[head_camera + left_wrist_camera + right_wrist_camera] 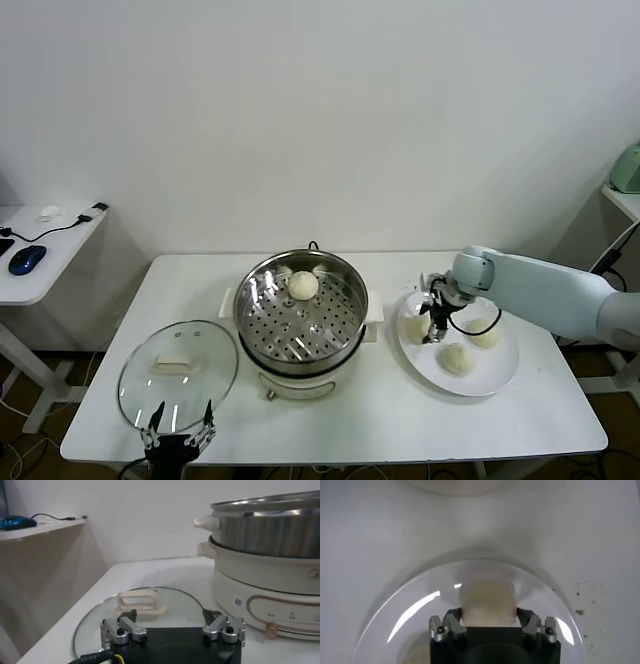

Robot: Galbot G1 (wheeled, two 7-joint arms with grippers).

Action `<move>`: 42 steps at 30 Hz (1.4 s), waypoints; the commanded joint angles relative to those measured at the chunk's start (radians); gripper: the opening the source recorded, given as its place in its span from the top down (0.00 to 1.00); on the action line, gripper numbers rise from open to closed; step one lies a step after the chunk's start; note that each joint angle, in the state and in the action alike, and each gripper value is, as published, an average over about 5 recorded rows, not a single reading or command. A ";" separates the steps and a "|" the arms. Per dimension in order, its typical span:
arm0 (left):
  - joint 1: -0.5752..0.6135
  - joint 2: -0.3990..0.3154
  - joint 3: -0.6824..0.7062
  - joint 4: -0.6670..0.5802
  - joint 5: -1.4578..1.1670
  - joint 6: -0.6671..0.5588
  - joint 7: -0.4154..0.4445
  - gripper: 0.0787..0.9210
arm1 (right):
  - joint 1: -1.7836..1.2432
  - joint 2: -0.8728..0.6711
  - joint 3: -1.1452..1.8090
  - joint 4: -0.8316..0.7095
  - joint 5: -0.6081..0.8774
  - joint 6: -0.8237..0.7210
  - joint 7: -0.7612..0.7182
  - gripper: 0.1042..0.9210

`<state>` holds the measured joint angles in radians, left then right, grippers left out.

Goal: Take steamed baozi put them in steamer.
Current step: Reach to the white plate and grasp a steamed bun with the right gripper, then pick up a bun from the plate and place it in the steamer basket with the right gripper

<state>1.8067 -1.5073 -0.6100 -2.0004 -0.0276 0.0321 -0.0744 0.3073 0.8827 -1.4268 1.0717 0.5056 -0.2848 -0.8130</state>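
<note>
Right claw (432, 330) poised over the white plate (500, 378), its fingers (451, 624) set on either side of one steamed baozi (487, 602) that sits directly between and just ahead of them; the fingers appear to touch its flanks, though a firm pinch cannot be confirmed. The bun is round, so no long axis constrains the grasp. Two more baozi (458, 359) lie just beside the claw on the same plate. The steamer (300, 310), already holding one bun (303, 285), stands well to the claw's left. Left claw (178, 432), spread, is parked over the glass lid (178, 372) on the table (400, 420).
</note>
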 commanded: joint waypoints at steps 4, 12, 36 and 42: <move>0.003 -0.002 0.005 -0.005 0.005 -0.001 0.000 0.12 | 0.320 -0.056 -0.129 0.135 0.112 0.012 -0.061 0.27; 0.009 -0.001 0.022 -0.020 0.013 0.002 0.002 0.12 | 0.853 0.050 -0.365 0.349 0.472 -0.038 -0.106 0.26; 0.025 0.010 0.018 -0.061 0.005 0.001 0.002 0.12 | 0.419 0.568 -0.179 0.260 0.625 -0.289 0.253 0.27; 0.028 0.007 0.016 -0.066 0.001 0.001 0.002 0.12 | 0.346 0.589 -0.188 0.176 0.560 -0.292 0.254 0.27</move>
<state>1.8347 -1.4992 -0.5936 -2.0627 -0.0264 0.0326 -0.0723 0.7841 1.3842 -1.6186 1.3566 1.1141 -0.5471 -0.6056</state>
